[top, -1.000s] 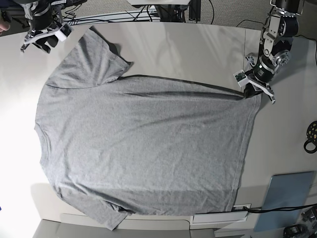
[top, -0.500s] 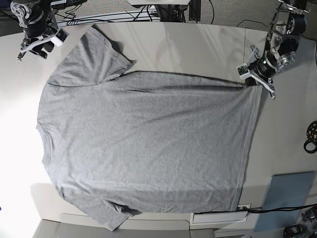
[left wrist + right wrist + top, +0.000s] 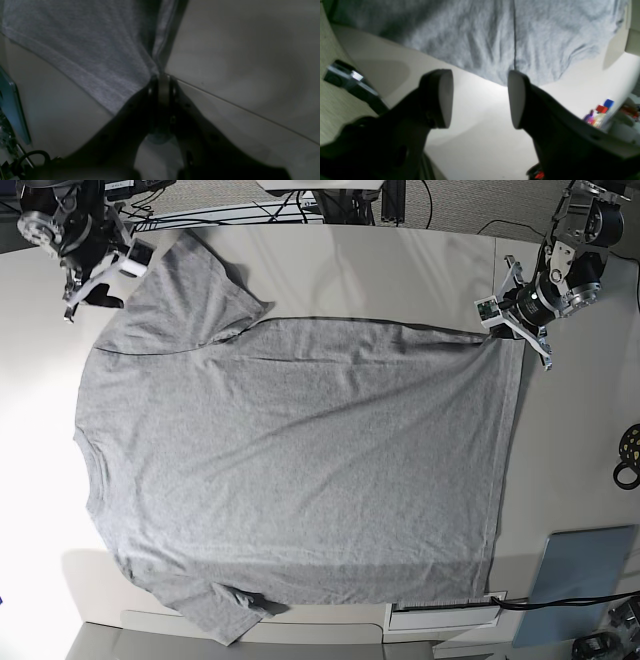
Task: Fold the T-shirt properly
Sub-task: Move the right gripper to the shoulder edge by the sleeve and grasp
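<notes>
You have one T-shirt (image 3: pixel 300 470) lying flat and spread wide on the table (image 3: pixel 400 270), and two grippers, one at each far corner of it. Your left gripper (image 3: pixel 163 77) is pinched tight on the T-shirt's bottom corner, which only the left wrist view shows up close, while your right gripper (image 3: pixel 480 97) has its two fingers (image 3: pixel 443 97) wide apart with nothing between them, just off the sleeve edge. The base view shows you the whole T-shirt, one blue board (image 3: pixel 580 575) near its hem and one black ring (image 3: pixel 628 455) at the table's side.
</notes>
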Tool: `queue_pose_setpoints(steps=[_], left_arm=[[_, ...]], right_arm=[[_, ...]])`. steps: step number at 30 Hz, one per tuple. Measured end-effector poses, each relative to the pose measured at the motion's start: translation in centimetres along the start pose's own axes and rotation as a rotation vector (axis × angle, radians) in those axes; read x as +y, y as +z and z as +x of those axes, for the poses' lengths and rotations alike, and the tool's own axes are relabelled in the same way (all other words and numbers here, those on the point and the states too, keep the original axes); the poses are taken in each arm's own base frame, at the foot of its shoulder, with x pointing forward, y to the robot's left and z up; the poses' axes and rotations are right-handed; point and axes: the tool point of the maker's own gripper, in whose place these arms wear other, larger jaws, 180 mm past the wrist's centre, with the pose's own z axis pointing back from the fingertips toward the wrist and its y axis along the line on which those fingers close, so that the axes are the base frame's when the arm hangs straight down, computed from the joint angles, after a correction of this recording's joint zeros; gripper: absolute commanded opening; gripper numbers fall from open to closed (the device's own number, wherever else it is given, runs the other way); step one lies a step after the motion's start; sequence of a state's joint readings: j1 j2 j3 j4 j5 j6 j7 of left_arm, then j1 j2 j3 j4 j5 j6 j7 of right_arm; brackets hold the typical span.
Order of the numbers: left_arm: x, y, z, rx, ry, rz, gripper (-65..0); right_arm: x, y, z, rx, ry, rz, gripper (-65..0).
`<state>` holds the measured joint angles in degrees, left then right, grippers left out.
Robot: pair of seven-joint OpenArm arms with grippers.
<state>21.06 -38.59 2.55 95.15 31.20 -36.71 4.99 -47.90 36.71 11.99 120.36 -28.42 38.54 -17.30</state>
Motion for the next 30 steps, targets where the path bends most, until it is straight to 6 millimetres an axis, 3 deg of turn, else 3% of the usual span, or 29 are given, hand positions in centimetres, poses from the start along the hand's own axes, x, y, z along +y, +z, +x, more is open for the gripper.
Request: queue_pose_setpoints(steps=[4,8,11,23,27,30], left_arm=[[0.0,0.0,0.0,0.001,0.000,0.001,-65.0],[0.0,0.0,0.0,0.001,0.000,0.001,-65.0],[0.0,0.0,0.0,0.001,0.000,0.001,-65.0],[0.1,0.0,-0.1,0.009,0.030,0.005,-65.0],[0.1,0.0,-0.1,0.009,0.030,0.005,-65.0],[0.1,0.0,-0.1,0.009,0.030,0.005,-65.0]], right_arm=[[-0.3,-1.9,-1.5,0.044,0.026,0.007,-31.1],[1.1,-3.7,-2.2,0.057,0.017,0.059,-31.1],[1.6,-5.1,-1.6,0.036,0.031,0.081,-31.1],[-1.2,-8.5,3.5,-0.040,0.122,0.021,-32.5],[-1.3,-8.6,3.5,-0.033,0.121,0.025,-40.9],[-0.8,-8.7,3.2,-0.018,0.091,0.046,-55.8]])
